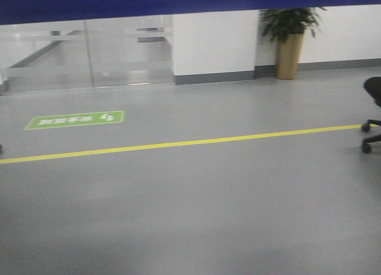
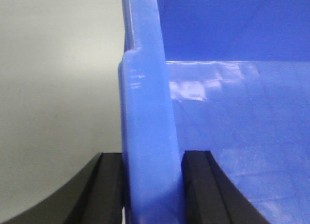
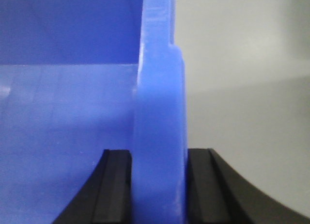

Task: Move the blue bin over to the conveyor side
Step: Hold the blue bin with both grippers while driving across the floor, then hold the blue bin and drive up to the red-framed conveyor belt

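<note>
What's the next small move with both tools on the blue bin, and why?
Probably turn the base slowly, tools shut, to find the conveyor. The left tool and right tool each clamp a wall of the blue bin, one finger either side. The front view shows floor, a yellow line and a chair but no conveyor, so releasing now looks premature.

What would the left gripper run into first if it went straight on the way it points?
The blue bin itself: the left gripper is shut on its wall, which runs straight ahead between the fingers. Depth beyond is unclear.
</note>
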Tool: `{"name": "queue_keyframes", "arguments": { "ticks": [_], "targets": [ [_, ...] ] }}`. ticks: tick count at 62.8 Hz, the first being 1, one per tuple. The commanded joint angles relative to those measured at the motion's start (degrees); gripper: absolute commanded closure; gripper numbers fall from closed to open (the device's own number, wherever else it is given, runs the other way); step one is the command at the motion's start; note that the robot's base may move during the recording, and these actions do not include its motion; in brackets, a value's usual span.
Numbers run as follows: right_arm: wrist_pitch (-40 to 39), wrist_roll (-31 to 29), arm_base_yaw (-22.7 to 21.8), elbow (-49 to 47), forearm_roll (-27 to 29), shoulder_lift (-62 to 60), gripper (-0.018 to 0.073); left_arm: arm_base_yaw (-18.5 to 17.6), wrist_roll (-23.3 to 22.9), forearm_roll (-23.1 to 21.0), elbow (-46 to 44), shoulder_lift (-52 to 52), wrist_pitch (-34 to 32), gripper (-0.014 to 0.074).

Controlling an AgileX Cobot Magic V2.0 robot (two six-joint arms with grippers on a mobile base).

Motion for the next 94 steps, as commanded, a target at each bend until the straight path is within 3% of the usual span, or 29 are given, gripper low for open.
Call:
{"name": "queue_keyframes", "arguments": {
  "ticks": [1,94],
  "targets": [
    [-5.2,-0.4,0.0,-0.9,-1.3,-1.3,0.0638,-0.3,0.8,-2.2,-0.9,-1.4,-5.4,0.0616],
    [-5.2,-0.4,0.0,-0.9,-1.3,-1.3,0.0638,-0.3,0.8,-2.0,-0.9,-1.4,-5.5,0.0616]
  ]
}}
